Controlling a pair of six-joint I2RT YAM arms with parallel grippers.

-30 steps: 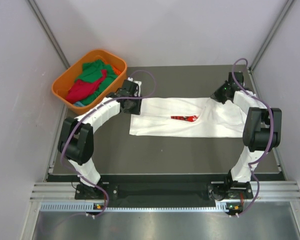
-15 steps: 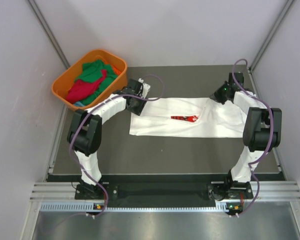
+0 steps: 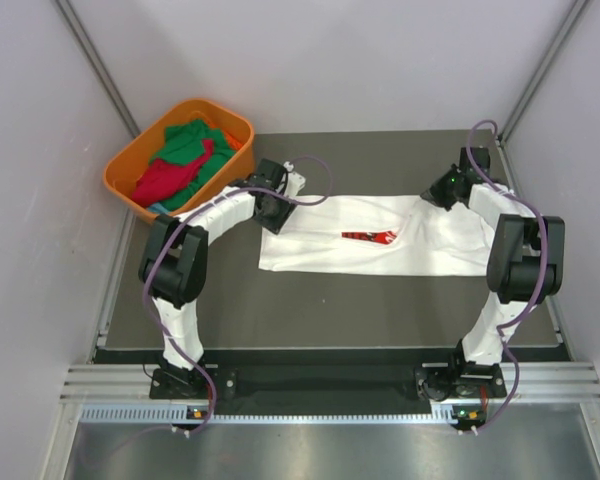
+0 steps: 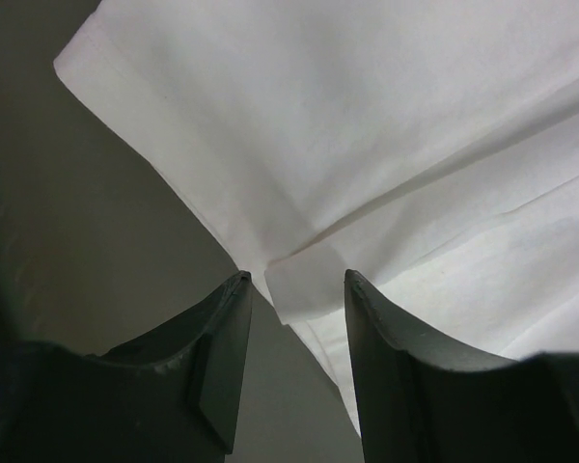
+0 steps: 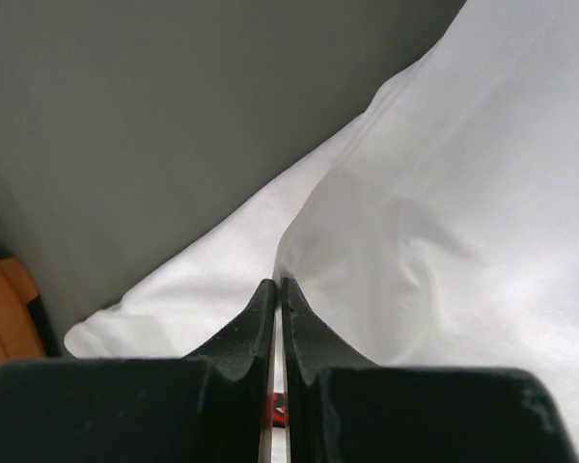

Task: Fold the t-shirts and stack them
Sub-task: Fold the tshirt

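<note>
The white t-shirt point(image 3: 330, 250) lies in a long band across the bench point(image 3: 360, 310). The left tool point(image 4: 294, 282), jaws apart, straddles its hem. The right tool point(image 5: 277, 285) is clamped on a raised fold. Light and limp, the shirt is probably best gripped at its edges.

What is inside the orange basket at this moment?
A crumpled green t-shirt with a red t-shirt lying across it, heaped in the orange basket. Whatever lies beneath them, and the basket's floor, is covered.
</note>
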